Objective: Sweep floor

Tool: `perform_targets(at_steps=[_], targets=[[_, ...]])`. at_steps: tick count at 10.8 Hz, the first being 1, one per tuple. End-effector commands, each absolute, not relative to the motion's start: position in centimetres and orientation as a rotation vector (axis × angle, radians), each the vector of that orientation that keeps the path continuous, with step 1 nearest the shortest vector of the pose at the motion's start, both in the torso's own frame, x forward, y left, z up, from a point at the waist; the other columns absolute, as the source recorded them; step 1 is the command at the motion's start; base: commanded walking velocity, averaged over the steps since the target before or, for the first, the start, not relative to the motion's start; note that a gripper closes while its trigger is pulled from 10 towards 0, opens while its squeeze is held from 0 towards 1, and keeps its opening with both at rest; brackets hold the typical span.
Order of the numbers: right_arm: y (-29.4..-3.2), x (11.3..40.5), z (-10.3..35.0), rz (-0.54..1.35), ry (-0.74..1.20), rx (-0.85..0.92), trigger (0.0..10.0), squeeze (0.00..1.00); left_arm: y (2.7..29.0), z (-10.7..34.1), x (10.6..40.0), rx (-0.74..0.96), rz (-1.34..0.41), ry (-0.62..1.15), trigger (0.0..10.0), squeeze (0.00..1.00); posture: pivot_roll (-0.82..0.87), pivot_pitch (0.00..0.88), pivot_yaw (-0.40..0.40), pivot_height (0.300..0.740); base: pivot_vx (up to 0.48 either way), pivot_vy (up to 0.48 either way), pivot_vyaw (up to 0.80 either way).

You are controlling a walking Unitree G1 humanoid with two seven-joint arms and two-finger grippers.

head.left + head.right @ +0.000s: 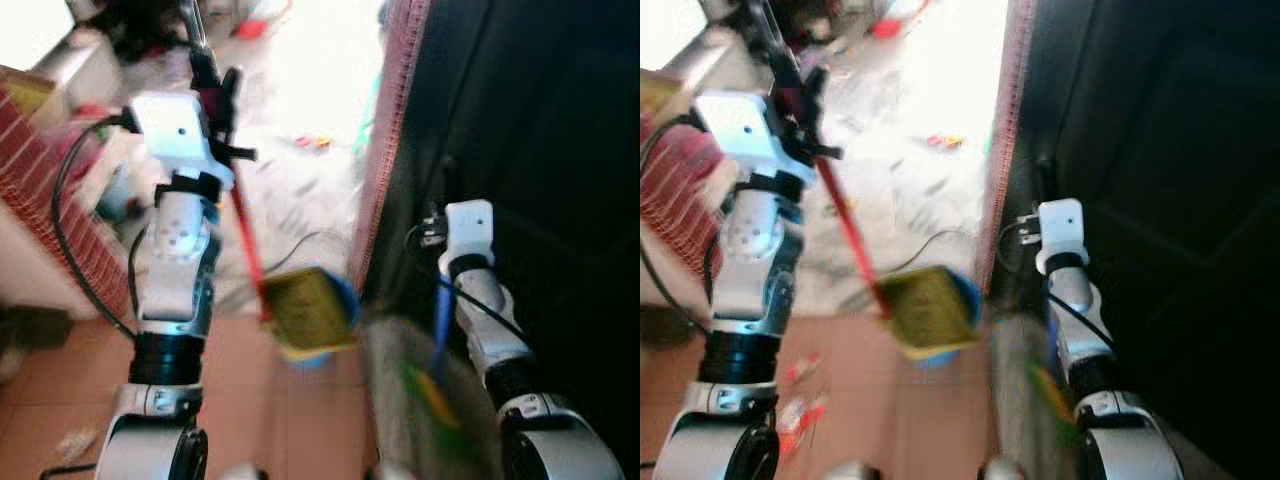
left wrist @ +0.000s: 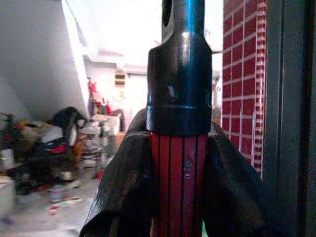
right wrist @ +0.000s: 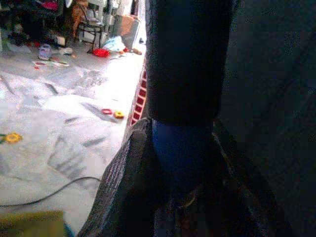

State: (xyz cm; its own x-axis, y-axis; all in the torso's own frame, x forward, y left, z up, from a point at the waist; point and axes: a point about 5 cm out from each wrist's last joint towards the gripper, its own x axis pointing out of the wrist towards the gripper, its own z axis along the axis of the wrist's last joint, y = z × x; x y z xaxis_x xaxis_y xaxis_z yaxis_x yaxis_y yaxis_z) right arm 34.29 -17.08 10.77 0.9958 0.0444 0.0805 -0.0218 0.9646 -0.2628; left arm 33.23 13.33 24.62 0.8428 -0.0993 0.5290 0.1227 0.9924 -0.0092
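At upper left of the left eye view, the left gripper (image 1: 222,95) is clamped round the red handle (image 1: 246,240) of a long tool, just below its dark cap (image 2: 177,89) — the left wrist view shows both black fingers (image 2: 123,197) pressed against the ribbed red shaft. The handle slants down to the middle of the frame, where a yellowish head (image 1: 312,312) hangs over a blue bucket on the reddish floor (image 1: 60,380); motion blur hides whether it touches. At middle right, the right gripper (image 3: 182,163) pinches a blue handle (image 1: 441,325) beside the brick wall edge (image 1: 385,150). Both shafts look stiff and light, with smooth plastic that could slip or twist in a 2-finger hold. Gripping so near the cap probably leaves the head with long leverage, so a lower hold would likely steady it.
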Motion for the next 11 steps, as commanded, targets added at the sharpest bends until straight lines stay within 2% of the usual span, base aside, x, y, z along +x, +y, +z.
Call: perform_targets(at_steps=[1, 5, 8, 11], targets=[[-16.0, 34.7, 11.9, 0.055, -0.135, -0.251, 10.0, 0.00, 14.0, 25.6, 33.0, -0.023, -0.091, -0.609, 10.0, 0.00, -0.10, 0.021, -0.017, 0.740, 0.000, 0.000, 0.00], [-16.1, 34.6, 11.8, 0.057, -0.131, -0.252, 10.0, 0.00, 14.4, 25.6, 33.1, -0.014, -0.057, -0.604, 10.0, 0.00, -0.09, 0.025, -0.019, 0.740, 0.000, 0.000, 0.00], [-16.2, 34.6, 11.8, 0.059, -0.130, -0.252, 10.0, 0.00, 15.0, 26.9, 33.2, 0.103, -0.068, -0.659, 10.0, 0.00, -0.09, 0.024, -0.020, 0.740, 0.000, 0.000, 0.00], [-16.1, 34.6, 11.7, 0.063, -0.130, -0.251, 10.0, 0.00, 15.3, 28.2, 33.3, 0.147, -0.064, -0.713, 10.0, 0.00, -0.09, 0.022, -0.021, 0.740, 0.000, 0.000, 0.00]])
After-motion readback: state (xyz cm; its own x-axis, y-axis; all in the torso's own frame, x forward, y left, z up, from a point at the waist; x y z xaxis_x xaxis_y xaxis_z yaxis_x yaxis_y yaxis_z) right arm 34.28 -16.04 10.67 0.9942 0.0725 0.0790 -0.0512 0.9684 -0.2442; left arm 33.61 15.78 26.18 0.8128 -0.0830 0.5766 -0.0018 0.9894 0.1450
